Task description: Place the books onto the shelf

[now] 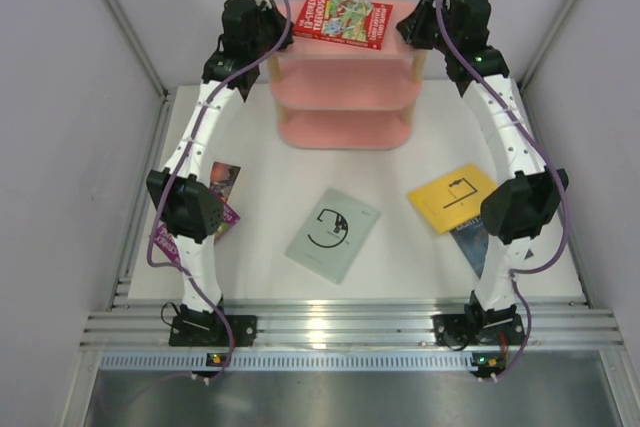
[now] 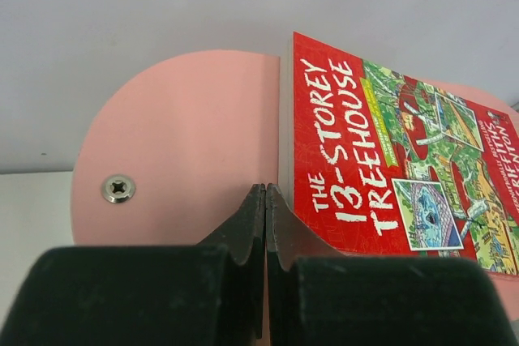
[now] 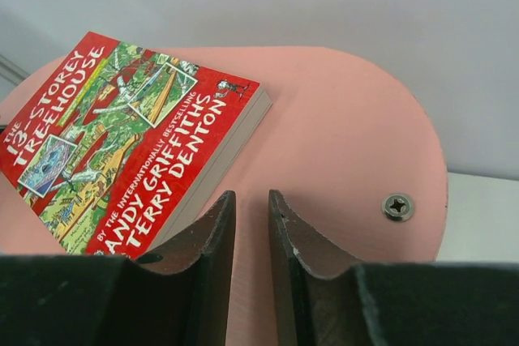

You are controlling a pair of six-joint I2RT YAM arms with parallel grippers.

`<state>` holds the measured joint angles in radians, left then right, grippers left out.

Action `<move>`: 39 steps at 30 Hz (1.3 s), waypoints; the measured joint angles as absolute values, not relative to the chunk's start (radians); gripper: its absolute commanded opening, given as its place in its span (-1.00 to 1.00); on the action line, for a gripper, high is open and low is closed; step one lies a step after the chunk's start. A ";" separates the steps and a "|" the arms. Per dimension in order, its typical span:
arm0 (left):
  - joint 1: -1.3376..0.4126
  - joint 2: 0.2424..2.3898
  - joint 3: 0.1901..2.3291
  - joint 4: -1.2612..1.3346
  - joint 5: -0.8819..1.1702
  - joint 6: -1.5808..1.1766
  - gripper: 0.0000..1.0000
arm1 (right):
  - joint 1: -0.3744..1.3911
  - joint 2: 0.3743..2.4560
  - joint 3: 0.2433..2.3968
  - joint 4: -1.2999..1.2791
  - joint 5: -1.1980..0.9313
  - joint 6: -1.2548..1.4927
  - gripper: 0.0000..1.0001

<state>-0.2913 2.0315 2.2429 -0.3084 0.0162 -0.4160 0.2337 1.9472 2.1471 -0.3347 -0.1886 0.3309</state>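
Red book (image 1: 340,20) flat on shelf (image 1: 345,97) top, frame upper centre: left gripper (image 2: 265,192) closed tight just left of it, right gripper (image 3: 251,196) narrowly parted, empty, just right.

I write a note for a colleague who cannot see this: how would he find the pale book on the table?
Start at the pink shelf at the far side of the table. In front of it, near the table's middle, one book lies flat. Its cover is pale grey-green with a dark curved mark, unlike the yellow book to its right.
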 measured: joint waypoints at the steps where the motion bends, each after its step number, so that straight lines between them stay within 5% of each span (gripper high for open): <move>1: -0.290 2.032 2.243 -0.308 0.026 -0.417 -1.00 | 0.234 1.948 2.148 -0.336 -0.189 0.331 -0.54; 35: -0.327 1.959 2.122 -0.251 0.043 -0.390 -1.00 | 0.219 2.073 2.274 -0.277 -0.237 0.341 -0.53; 39: -0.334 1.959 2.124 -0.253 0.009 -0.366 -0.41 | 0.209 2.073 2.273 -0.275 -0.238 0.344 -0.51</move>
